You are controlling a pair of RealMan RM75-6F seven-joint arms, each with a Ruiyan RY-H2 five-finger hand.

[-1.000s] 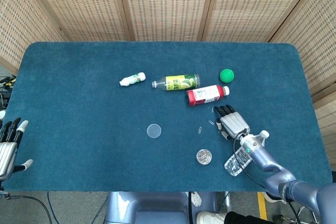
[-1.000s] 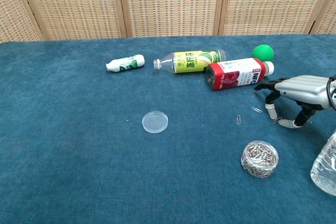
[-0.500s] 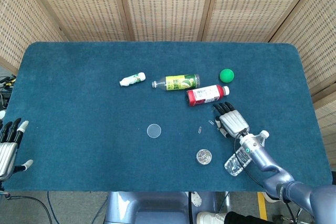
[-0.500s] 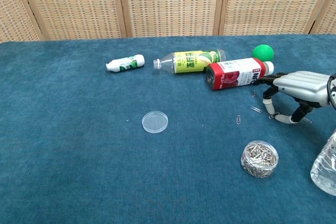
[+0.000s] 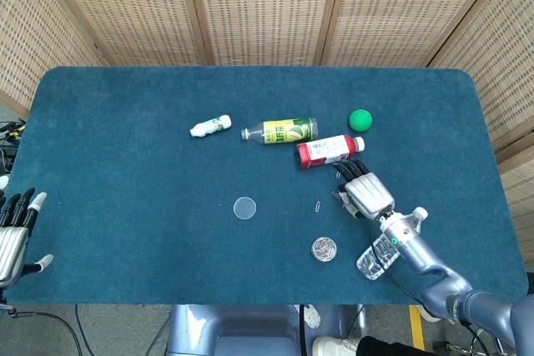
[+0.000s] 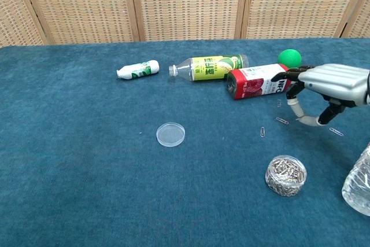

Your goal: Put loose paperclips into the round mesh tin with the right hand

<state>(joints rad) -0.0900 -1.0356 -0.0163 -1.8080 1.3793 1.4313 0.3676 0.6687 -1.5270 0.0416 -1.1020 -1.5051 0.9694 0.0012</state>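
Right hand (image 6: 326,88) now lifted toward the red bottle (image 6: 258,81), fingers curled, whether pinching a paperclip (image 6: 282,121) unclear, tin (image 6: 285,174) near front edge, left hand (image 5: 12,231) spread, partly cropped.

Blue-covered table (image 5: 125,164) with scattered items

On it lie three bottles, a green ball (image 5: 360,119), a clear lid (image 5: 244,208), the round mesh tin (image 5: 324,248), loose paperclips (image 6: 263,132) and a clear bottle (image 5: 380,252).

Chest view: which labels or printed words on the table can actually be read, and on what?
"NFC": dark letters on the red-labelled bottle, partly hidden by the right robot hand.
Yellow-green bottle: label print too blurred to read.
Small white bottle: green label unreadable.
Nothing else bears text.
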